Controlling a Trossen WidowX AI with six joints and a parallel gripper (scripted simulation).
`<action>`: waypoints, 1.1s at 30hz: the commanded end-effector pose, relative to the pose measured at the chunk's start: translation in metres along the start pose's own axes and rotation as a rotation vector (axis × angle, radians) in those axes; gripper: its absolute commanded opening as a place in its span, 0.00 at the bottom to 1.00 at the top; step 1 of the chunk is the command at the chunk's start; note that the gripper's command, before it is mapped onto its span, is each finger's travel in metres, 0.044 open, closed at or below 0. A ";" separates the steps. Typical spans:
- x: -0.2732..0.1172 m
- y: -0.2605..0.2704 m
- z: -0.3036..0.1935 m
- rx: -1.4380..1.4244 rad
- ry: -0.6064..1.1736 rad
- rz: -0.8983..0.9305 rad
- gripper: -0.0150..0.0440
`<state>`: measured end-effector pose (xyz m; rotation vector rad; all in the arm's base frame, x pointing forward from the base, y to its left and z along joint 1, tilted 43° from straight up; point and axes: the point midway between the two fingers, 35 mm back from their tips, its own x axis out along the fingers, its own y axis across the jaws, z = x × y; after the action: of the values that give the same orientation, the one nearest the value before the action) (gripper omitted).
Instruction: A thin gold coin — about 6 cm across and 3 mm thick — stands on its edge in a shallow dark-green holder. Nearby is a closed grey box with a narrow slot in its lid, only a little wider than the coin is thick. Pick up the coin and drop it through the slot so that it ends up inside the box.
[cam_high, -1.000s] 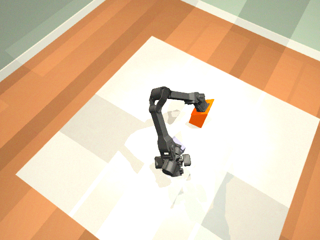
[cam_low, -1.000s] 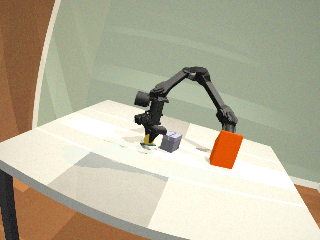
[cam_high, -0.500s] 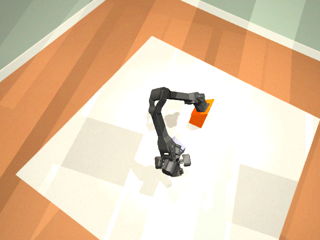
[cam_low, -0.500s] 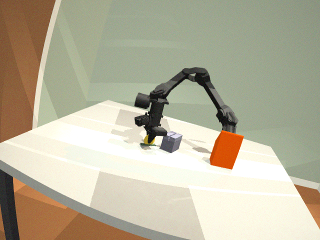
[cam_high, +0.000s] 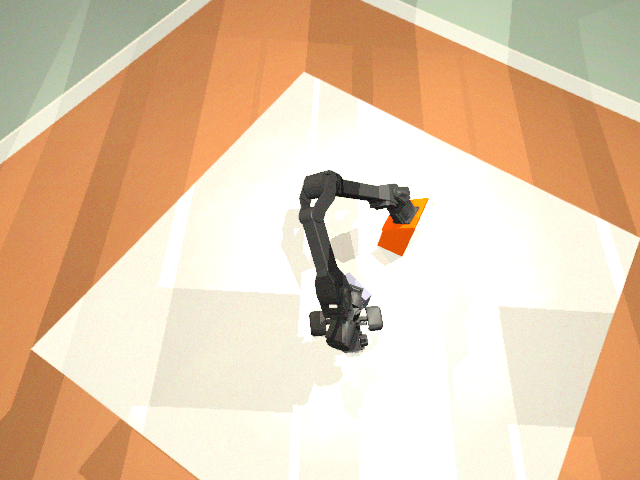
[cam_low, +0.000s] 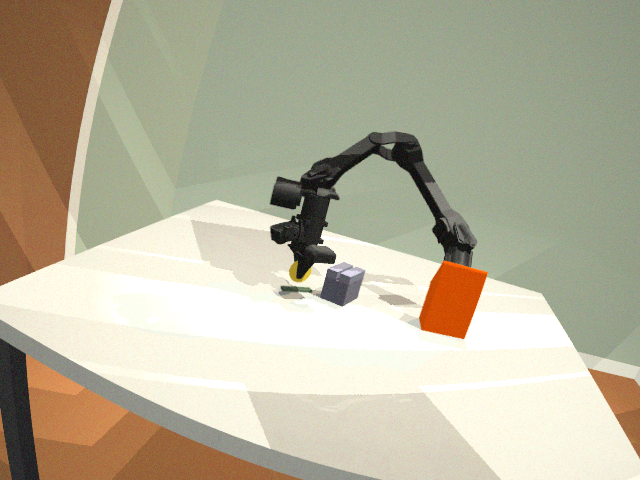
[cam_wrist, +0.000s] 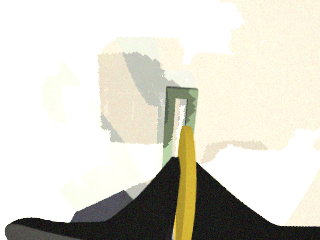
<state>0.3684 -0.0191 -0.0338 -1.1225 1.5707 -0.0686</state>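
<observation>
The gold coin (cam_low: 293, 271) (cam_wrist: 187, 185) is upright, seen nearly edge-on in the wrist view. My gripper (cam_low: 299, 277) (cam_wrist: 180, 164) is shut on it, with a finger on each face. The dark-green holder (cam_low: 296, 289) (cam_wrist: 170, 120) lies on the table; its slot looks empty, and the coin hangs a little above it in the exterior view. The grey box (cam_high: 356, 287) (cam_low: 341, 289) (cam_wrist: 102, 207) stands closed close beside the holder, on the side toward the arm's base, its slot running across the lid. In the top view the arm hides the coin and holder.
An orange block (cam_high: 397, 240) (cam_low: 453, 300) stands under the arm's base, beyond the grey box from the gripper. The arm arches above the white table (cam_high: 232, 351) (cam_low: 336, 366). Bright patches and shadows cross the table top.
</observation>
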 end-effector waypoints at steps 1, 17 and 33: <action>-0.009 0.000 0.001 0.004 -0.001 0.003 0.25; -0.050 0.001 0.000 0.004 -0.002 0.004 0.25; -0.074 0.001 -0.002 -0.110 0.000 0.003 0.25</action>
<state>0.3590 0.0297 0.0203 -1.1598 1.5770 -0.0329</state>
